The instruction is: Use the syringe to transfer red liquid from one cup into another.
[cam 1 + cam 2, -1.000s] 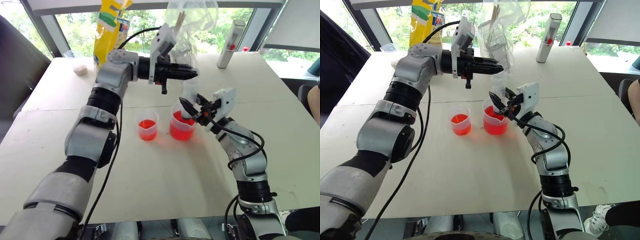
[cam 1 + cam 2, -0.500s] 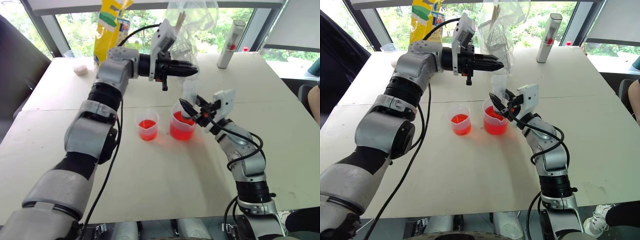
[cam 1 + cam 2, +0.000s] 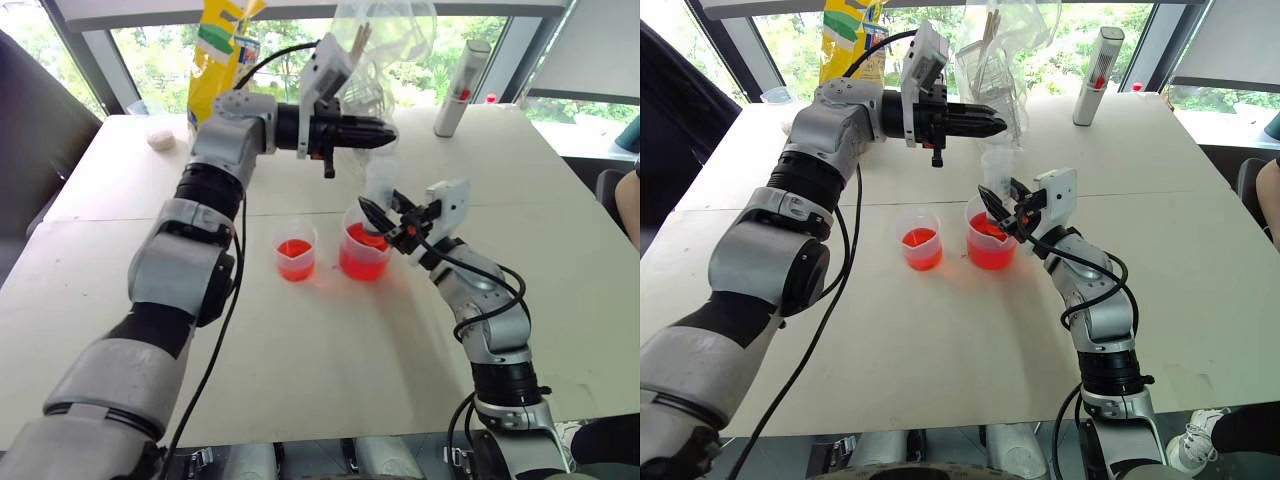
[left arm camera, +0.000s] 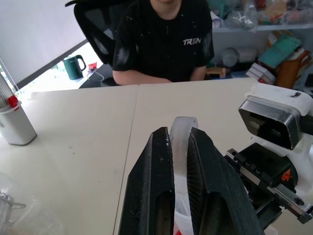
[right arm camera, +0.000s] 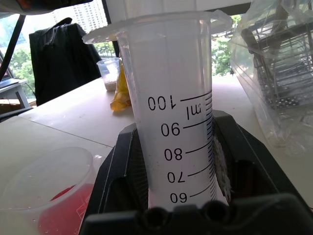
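On the pale table [image 3: 120, 290], going left to right, the smaller clear cup [image 3: 295, 250] holds a shallow pool of red liquid [image 3: 295, 249] and stands just beside the larger clear beaker [image 3: 362, 247], which is fuller. The syringe [image 3: 379, 185] stands upright in the beaker; its tip and lower barrel are lost behind the beaker wall, the red fluid and the right gripper [image 3: 385, 222], so how deep it reaches cannot be told. That gripper's fingers are clamped around the barrel; the right wrist view shows the printed marks from sixty to one hundred, with lower ones hidden behind the black fingers [image 5: 122, 171]. Above, the left gripper [image 3: 385, 133] points level across the table, its fingers pinched shut on the plunger's top [image 4: 182, 128], which pokes out beyond the fingertips in the left wrist view; the plunger rod between the two grippers is hard to make out against the crumpled clear bag [image 3: 385, 45] behind. Compared with a second ago, the left gripper and plunger top sit slightly higher in the head views, while the right gripper, beaker and cup are unchanged. A seated person in a black shirt [image 4: 164, 39] is cut off at the frame's upper edge.
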`<state>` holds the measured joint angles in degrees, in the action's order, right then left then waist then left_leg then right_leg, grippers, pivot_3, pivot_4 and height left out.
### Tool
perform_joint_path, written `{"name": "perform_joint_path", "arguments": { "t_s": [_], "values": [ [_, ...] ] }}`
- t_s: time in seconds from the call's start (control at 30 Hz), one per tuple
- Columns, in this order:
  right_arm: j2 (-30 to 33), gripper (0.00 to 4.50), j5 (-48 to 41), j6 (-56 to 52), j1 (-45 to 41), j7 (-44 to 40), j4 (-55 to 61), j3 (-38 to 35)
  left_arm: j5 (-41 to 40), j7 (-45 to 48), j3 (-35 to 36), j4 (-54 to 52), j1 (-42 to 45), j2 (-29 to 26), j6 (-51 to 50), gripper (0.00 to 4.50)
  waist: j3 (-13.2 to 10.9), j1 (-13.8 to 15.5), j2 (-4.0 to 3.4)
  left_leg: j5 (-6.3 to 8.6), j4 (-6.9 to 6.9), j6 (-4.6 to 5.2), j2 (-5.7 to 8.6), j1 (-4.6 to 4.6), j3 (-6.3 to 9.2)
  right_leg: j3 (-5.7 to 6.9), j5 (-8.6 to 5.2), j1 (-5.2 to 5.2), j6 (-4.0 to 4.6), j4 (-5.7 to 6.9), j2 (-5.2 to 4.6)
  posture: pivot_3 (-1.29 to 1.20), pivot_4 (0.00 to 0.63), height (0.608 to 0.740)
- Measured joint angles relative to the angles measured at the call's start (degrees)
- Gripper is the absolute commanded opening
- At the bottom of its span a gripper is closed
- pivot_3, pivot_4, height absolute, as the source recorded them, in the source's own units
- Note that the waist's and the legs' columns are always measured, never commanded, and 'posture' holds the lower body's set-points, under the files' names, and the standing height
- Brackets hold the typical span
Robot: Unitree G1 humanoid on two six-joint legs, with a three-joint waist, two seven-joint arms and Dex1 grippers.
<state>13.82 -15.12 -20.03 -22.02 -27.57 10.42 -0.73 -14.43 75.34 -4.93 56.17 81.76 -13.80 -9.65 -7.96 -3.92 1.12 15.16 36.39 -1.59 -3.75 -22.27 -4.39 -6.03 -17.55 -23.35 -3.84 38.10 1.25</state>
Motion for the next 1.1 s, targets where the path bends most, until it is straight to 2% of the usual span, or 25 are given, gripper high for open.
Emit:
{"name": "perform_joint_path", "arguments": {
  "t_s": [0.1, 0.2, 0.4, 0.43, 0.63, 0.8, 1.1],
  "values": [
    [0.0, 1.39, -0.07, 0.0, -0.22, 0.0, 0.06, 0.0, 0.0, 0.0, 0.14, 0.0, 0.0, 0.0, 0.0, 0.07, 0.0, 0.0, 0.0, 0.0, 0.0, 0.0, 0.0, 0.0, 0.0, 0.0, 0.0, 0.0, 0.0, 0.0, 0.0, 0.0, 0.15, 0.739],
    [0.05, 1.39, -0.44, -0.17, -0.01, -0.05, 0.54, 0.19, 0.01, -0.45, 0.78, -0.08, 0.0, -0.15, 0.3, 1.25, 0.0, -0.04, 0.0, 0.0, 0.0, 0.0, 0.0, 0.0, 0.0, 0.0, 0.0, 0.0, 0.0, 0.0, 0.0, 0.0, 0.15, 0.739],
    [0.35, 1.39, -0.94, -0.15, 0.5, -0.95, 1.98, 1.29, 0.24, -0.54, 1.59, -2.28, -0.17, -2.29, 0.27, 4.26, 0.0, -0.03, 0.0, 0.0, 0.0, -0.01, -0.01, 0.0, 0.0, -0.01, 0.0, -0.01, 0.0, 0.01, 0.01, 0.0, 0.15, 0.739],
    [0.43, 1.39, -0.96, -0.13, 0.48, -1.09, 2.15, 1.42, 0.24, -0.31, 1.61, -3.22, -0.4, -2.75, 0.18, 4.4, 0.0, -0.02, 0.0, 0.0, 0.0, -0.01, -0.01, 0.01, 0.0, 0.0, 0.0, 0.0, 0.0, 0.01, 0.01, 0.0, 0.15, 0.739],
    [0.98, 1.39, -0.96, -0.82, 0.07, -1.67, 2.23, 2.41, -2.06, 2.31, 3.76, -8.65, -2.87, -5.86, -4.06, 4.4, 0.0, -0.1, 0.0, -0.01, 0.03, -0.03, -0.03, 0.0, 0.0, 0.0, 0.0, -0.01, 0.0, 0.05, 0.01, 0.0, 0.15, 0.739],
    [1.49, 1.39, -0.97, -0.87, 0.01, -1.88, 2.11, 2.37, -3.95, 4.05, 6.3, -14.6, -4.42, -12.92, -8.27, 4.4, 0.0, -0.07, 0.0, -0.02, 0.02, -0.04, -0.05, 0.08, 0.0, 0.0, 0.0, 0.03, 0.0, 0.07, 0.01, 0.0, 0.15, 0.739],
    [3.12, 1.39, -1.55, -2.48, -2.25, -1.45, 1.85, 1.78, -5.04, 5.7, 6.05, -26.91, -16.99, -21.47, -14.74, 4.4, 0.0, 0.01, 0.0, -0.03, 0.17, -0.06, -0.07, 0.06, 0.03, 0.01, 0.0, 0.09, 0.0, 0.12, -0.06, 0.0, 0.15, 0.739]
  ]
}}
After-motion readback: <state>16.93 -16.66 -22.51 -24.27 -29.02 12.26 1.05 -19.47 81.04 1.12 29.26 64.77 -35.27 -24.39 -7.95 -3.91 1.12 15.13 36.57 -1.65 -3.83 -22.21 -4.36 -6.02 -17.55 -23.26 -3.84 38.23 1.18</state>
